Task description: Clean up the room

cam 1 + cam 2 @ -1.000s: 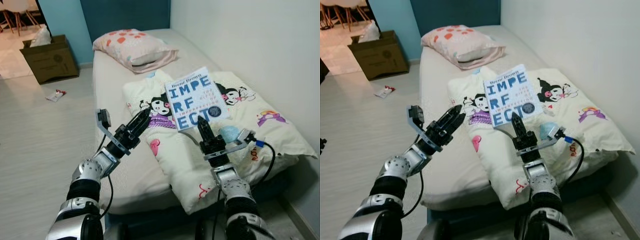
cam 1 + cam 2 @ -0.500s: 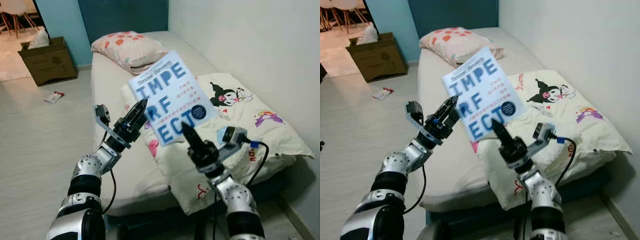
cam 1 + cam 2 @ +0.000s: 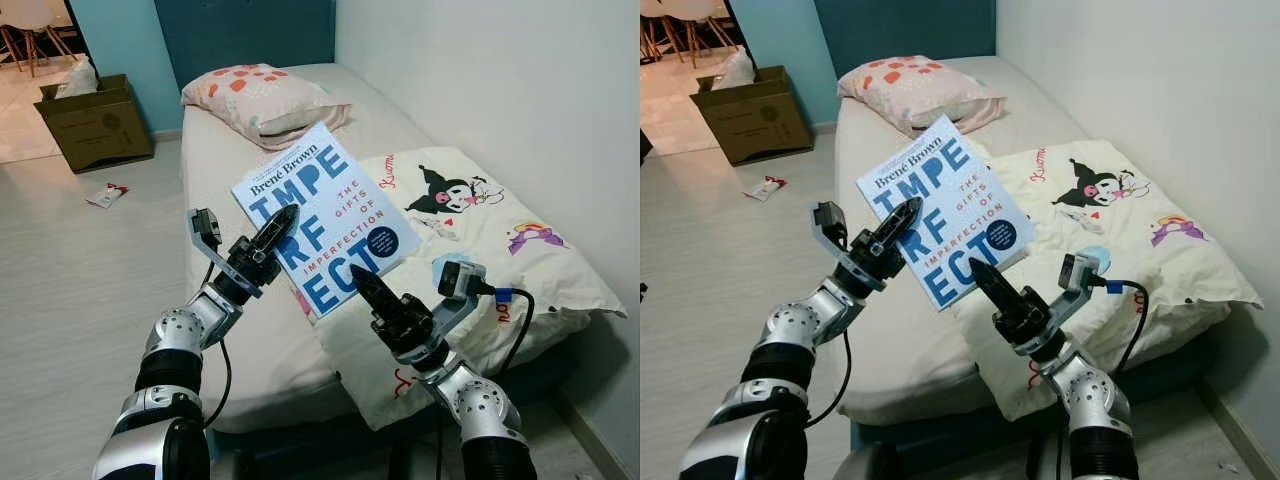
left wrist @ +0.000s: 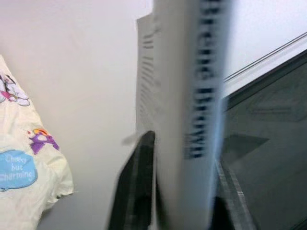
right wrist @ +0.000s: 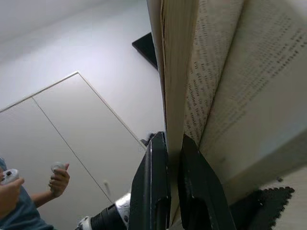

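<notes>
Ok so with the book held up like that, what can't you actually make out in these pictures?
- Quilt under the book: head views, the raised cover hides it.
- Book's spine title: left wrist view, blurred, the left hand clamps it.
- Page text: right wrist view, too small beside the right hand.
- Cardboard box contents: too far to tell.
- Floor litter: too small to identify.

The book (image 3: 322, 229) hides part of the patterned quilt (image 3: 470, 260) beneath it, and its spine lettering is smeared by blur in the left wrist view. A person (image 5: 14, 211) below the book in the right wrist view is cut off by the picture's edge. The litter (image 3: 108, 192) on the floor beside the bed (image 3: 222, 180) is too small to identify.
</notes>
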{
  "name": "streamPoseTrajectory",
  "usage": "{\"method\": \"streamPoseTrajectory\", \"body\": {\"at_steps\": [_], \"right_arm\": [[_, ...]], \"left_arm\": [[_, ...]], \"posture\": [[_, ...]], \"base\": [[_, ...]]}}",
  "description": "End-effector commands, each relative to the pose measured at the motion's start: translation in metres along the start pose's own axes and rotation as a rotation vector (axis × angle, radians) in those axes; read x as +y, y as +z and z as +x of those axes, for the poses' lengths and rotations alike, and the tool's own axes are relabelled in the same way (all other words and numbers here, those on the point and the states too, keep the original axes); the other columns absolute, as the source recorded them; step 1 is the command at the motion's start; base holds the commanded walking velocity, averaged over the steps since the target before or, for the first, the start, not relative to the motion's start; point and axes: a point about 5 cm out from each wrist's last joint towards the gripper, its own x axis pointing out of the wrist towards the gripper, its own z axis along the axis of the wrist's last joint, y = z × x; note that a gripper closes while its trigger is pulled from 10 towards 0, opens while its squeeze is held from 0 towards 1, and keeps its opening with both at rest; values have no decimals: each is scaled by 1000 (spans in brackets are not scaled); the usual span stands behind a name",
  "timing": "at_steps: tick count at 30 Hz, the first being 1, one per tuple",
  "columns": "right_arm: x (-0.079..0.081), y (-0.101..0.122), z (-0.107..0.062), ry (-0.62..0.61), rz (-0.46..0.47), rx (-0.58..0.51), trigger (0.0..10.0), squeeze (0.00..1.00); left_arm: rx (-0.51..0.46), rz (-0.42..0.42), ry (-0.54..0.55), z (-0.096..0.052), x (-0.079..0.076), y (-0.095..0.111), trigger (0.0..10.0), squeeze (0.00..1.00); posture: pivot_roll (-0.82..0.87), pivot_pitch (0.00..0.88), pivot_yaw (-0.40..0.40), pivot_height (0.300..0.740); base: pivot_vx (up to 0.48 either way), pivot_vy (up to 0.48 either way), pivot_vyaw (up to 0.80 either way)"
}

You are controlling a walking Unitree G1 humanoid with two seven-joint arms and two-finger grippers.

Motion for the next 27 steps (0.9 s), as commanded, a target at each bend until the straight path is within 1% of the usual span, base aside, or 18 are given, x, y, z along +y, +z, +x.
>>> {"method": "streamPoseTrajectory", "body": {"at_steps": [1, 2, 3, 4, 5, 8, 11, 13, 14, 15, 16, 18, 21, 22, 23, 25, 26, 27], "right_arm": [[3, -2, 6, 22, -18, 16, 0, 0], [0, -1, 6, -13, -31, 12, 4235, 0], [0, -1, 6, -13, -31, 12, 4235, 0], [-3, -1, 6, -49, -56, 9, 8588, 0], [-6, 0, 6, -88, -66, 1, 10000, 0], [-9, 1, 5, -112, -71, -8, 10000, 0], [-14, 4, 4, -165, -90, -24, 10000, 0], [-24, 11, 2, -257, -100, -80, 10000, 0], [-28, 14, 1, -288, -99, -105, 10000, 765], [-28, 14, 1, -288, -99, -105, 10000, 765], [-33, 23, -3, -333, -102, -151, 10000, 1000], [-37, 29, -6, -383, -114, -186, 10000, 1000], [-40, 32, -8, -413, -117, -205, 10000, 1000], [-44, 38, -13, -474, -126, -244, 10000, 1000], [-44, 38, -13, -474, -126, -244, 10000, 1000], [-54, 55, -32, -654, -167, -345, 10000, 1000], [-54, 55, -32, -654, -167, -345, 10000, 1000], [-57, 61, -39, -723, -185, -377, 10000, 1000]], "left_arm": [[26, 18, 11, -3, 1, -3, 0, 0], [31, 26, 23, -5, 3, -4, 0, 0], [31, 26, 23, -5, 3, -4, 0, 0], [37, 40, 42, -8, 5, -5, 0, 0], [34, 43, 55, -10, 7, -5, 0, 0], [25, 53, 71, -14, 9, -3, 0, 0], [4, 59, 84, -17, 10, 0, 0, 0], [-18, 63, 101, -19, 12, 2, 0, 0], [-25, 64, 106, -21, 12, 4, 0, 0], [-25, 64, 106, -21, 12, 4, 0, 0], [-54, 62, 119, -24, 13, 8, 0, 0], [-78, 62, 131, -27, 15, 11, 0, 0], [-88, 66, 137, -28, 15, 13, 0, 0], [-106, 73, 149, -31, 16, 16, 0, 0], [-106, 73, 149, -31, 16, 16, 0, 0], [-160, 118, 214, -45, 19, 30, 0, 0], [-160, 118, 214, -45, 19, 30, 0, 0], [-177, 139, 247, -52, 21, 35, 0, 0]], "posture": [[85, 0, 18, 570], [84, 0, 18, 570], [84, 0, 18, 570], [87, 0, 18, 570], [87, 0, 17, 570], [90, 0, 16, 570], [96, 0, 12, 570], [98, 0, 10, 570], [98, 0, 10, 570], [98, 0, 10, 570], [101, 0, 8, 570], [102, 0, 6, 570], [105, 0, 3, 570], [107, 0, 1, 570], [107, 0, 1, 570], [119, 0, -4, 570], [119, 0, -4, 570], [120, 0, -4, 570]], "base": [[0, 0, 0], [0, 0, 0], [0, 0, 0], [0, 0, 0], [0, 0, 0], [0, 0, 0], [0, 0, 0], [0, 0, 0], [0, 0, 0], [0, 0, 0], [0, 0, 0], [0, 0, 0], [0, 0, 0], [0, 0, 0], [0, 0, 0], [0, 0, 0], [0, 0, 0], [0, 0, 0]]}}
